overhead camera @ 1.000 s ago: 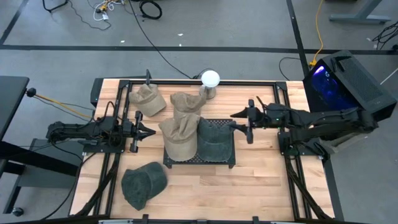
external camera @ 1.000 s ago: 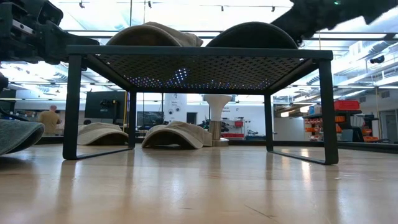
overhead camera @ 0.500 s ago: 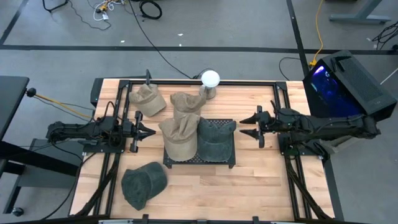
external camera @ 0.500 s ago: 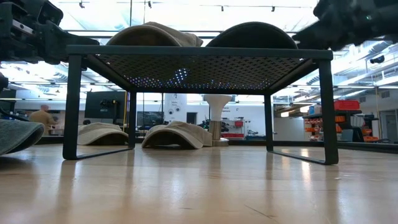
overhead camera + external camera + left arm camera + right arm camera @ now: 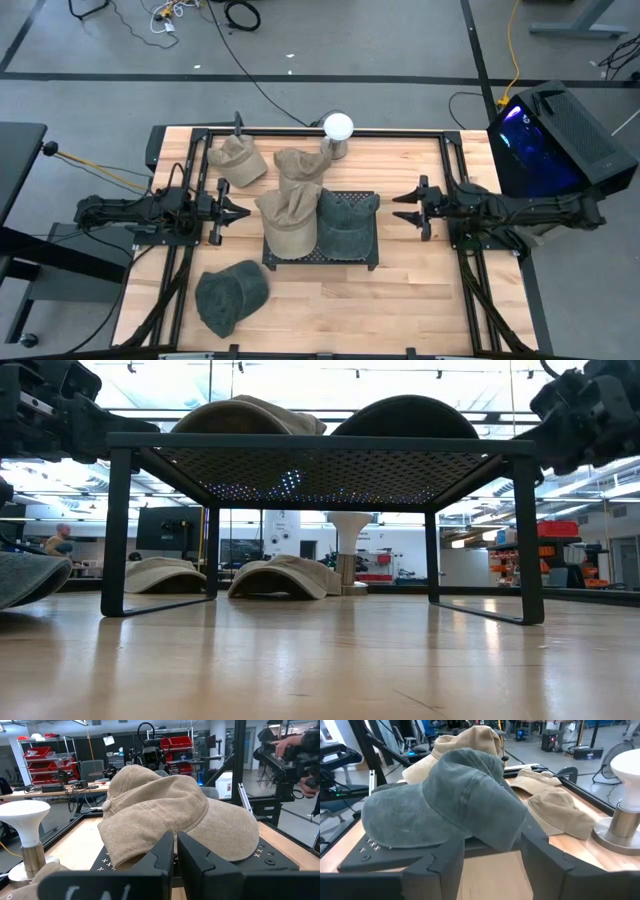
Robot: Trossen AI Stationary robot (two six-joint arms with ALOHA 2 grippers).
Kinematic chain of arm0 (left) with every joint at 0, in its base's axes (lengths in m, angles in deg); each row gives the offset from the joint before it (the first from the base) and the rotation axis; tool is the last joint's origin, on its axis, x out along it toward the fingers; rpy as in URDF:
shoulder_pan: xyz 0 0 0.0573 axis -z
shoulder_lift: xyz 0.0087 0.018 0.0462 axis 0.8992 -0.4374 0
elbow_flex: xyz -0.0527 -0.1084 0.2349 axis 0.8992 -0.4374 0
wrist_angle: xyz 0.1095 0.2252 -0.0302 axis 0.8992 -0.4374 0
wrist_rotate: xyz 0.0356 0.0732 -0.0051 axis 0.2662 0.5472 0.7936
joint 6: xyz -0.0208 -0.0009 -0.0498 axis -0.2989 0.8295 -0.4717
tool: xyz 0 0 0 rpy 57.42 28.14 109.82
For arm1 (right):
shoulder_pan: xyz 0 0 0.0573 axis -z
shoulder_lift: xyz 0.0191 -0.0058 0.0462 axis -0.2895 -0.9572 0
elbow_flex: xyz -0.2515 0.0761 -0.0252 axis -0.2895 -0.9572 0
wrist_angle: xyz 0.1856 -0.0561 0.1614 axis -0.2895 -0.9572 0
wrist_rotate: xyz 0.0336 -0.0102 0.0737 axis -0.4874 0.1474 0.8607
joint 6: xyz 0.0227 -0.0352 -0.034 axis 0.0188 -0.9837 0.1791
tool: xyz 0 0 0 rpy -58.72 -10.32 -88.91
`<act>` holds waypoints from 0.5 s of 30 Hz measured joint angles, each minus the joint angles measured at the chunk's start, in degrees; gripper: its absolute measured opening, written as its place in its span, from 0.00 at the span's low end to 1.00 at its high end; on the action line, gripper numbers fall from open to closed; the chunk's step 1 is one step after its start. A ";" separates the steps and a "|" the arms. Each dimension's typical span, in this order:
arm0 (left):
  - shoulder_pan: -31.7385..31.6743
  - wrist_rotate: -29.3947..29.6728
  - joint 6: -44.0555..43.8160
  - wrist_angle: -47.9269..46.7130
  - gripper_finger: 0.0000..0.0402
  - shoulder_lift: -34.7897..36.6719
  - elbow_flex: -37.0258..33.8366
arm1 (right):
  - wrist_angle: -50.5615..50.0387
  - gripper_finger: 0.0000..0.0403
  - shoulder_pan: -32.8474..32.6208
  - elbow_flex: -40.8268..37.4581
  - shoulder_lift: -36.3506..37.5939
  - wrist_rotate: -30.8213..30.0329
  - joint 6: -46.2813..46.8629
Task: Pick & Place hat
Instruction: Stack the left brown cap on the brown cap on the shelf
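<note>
A black mesh rack [image 5: 322, 258] stands mid-table. On it rest a tan hat [image 5: 288, 222] [image 5: 165, 815] on the left and a dark green hat [image 5: 346, 224] [image 5: 445, 805] on the right, brims on the mesh. Another green hat [image 5: 230, 296] lies on the table near the front left. Two tan hats [image 5: 236, 160] [image 5: 298, 165] lie toward the far edge. My left gripper [image 5: 238, 212] [image 5: 175, 851] is shut, level, just left of the rack. My right gripper [image 5: 398, 209] [image 5: 492, 857] is open, level, right of the rack, clear of the green hat.
A white round-topped stand [image 5: 338, 130] [image 5: 627, 800] is at the far edge behind the rack. Black frame rails [image 5: 452, 170] run along the table's sides. A dark box with a blue light [image 5: 550, 135] sits off the right edge. Bare wood lies in front of the rack.
My right gripper has drawn back from the green hat on the rack toward the table's right edge and has come down lower. The green hat stays on the rack as before.
</note>
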 joint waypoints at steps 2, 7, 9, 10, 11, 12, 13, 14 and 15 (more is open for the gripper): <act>0.00 0.00 0.00 0.00 0.07 0.00 0.00 | -0.01 0.45 0.00 -1.48 1.85 1.05 0.22; 0.00 0.00 0.02 0.00 0.07 0.01 0.00 | -0.02 0.36 0.00 -4.41 6.02 5.07 1.89; 0.00 0.00 0.02 0.00 0.07 0.01 0.00 | -0.04 0.32 -0.01 -5.51 7.49 6.10 2.40; 0.00 0.00 0.02 0.00 0.07 0.00 0.00 | -0.04 0.29 -0.02 -6.06 8.25 6.43 2.40; 0.00 0.02 0.00 0.00 0.07 0.00 0.00 | -0.10 0.27 -0.02 -6.61 9.05 6.48 2.34; 0.00 0.00 0.01 0.00 0.07 0.00 0.00 | -1.07 0.25 -0.02 -6.76 9.76 6.48 2.17; 0.00 0.00 0.01 0.00 0.07 0.00 0.00 | -1.88 0.22 -0.02 -6.75 10.43 6.48 1.60; 0.00 0.01 0.00 0.00 0.07 0.01 0.00 | -2.16 0.20 -0.02 -6.75 11.05 6.50 1.20; 0.00 0.01 0.00 0.00 0.07 0.00 0.00 | -2.39 0.17 -0.02 -6.77 11.73 6.50 1.09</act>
